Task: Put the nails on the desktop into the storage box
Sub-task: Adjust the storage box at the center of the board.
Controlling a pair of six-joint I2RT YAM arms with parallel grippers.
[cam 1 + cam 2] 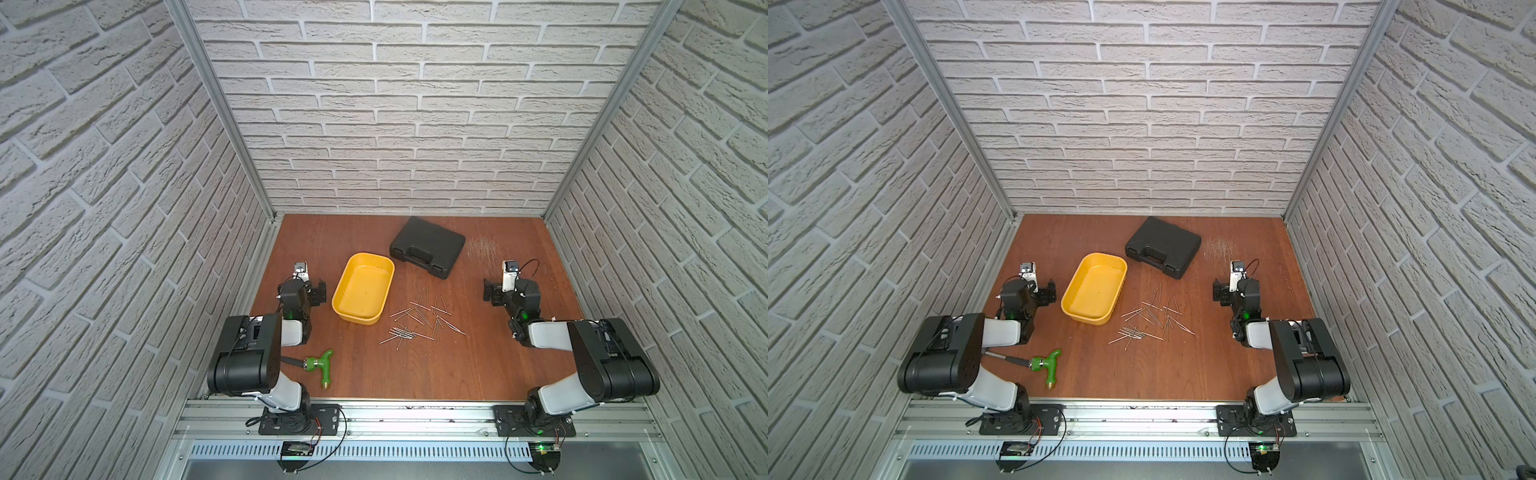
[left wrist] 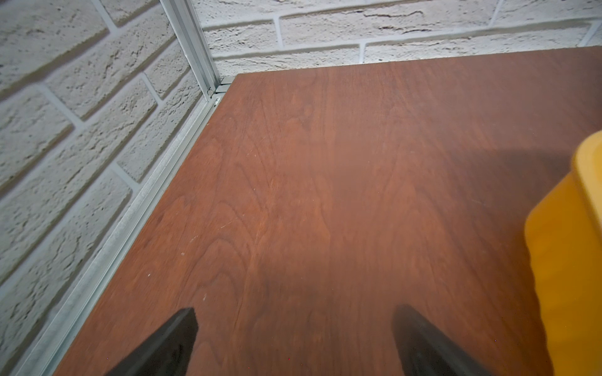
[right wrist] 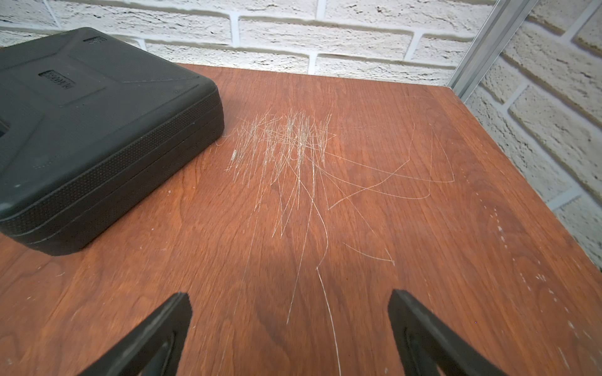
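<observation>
We see the nails (image 1: pixel 402 332) lying flat on the worktop (image 1: pixel 457 374), scattered near its middle. All of them are outside the box (image 1: pixel 363 291), just beside its near right corner. They point many ways: a tight bunch nearest the front edge lies mostly left to right, while several behind it run toward the back edge, some crossing. The box sits left of centre, open and bare inside, its long axis running front to back and leaning right toward the back. The left fingers (image 2: pixel 169 341) stand spread wide just left of the box, holding nothing. The right fingers (image 3: pixel 423 338) are spread too and grasp nothing. They face pale scratches (image 3: pixel 286 146) toward the right edge, with the case (image 3: pixel 97 130) beside those, near the back edge. A green tool (image 1: pixel 322 365) lies by the front left corner.
</observation>
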